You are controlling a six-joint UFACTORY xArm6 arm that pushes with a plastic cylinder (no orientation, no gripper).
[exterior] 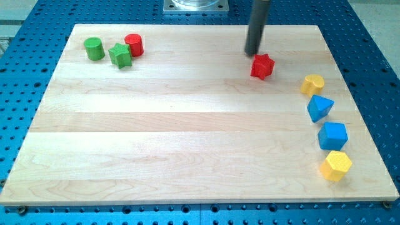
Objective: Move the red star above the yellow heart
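The red star lies on the wooden board in the upper right part of the view. The yellow heart lies to its right and a little lower, near the board's right edge. My tip stands just above and to the left of the red star, touching or nearly touching it.
A blue block, a blue cube and a yellow hexagonal block run down the right edge below the heart. A green cylinder, a green star and a red cylinder sit at the top left.
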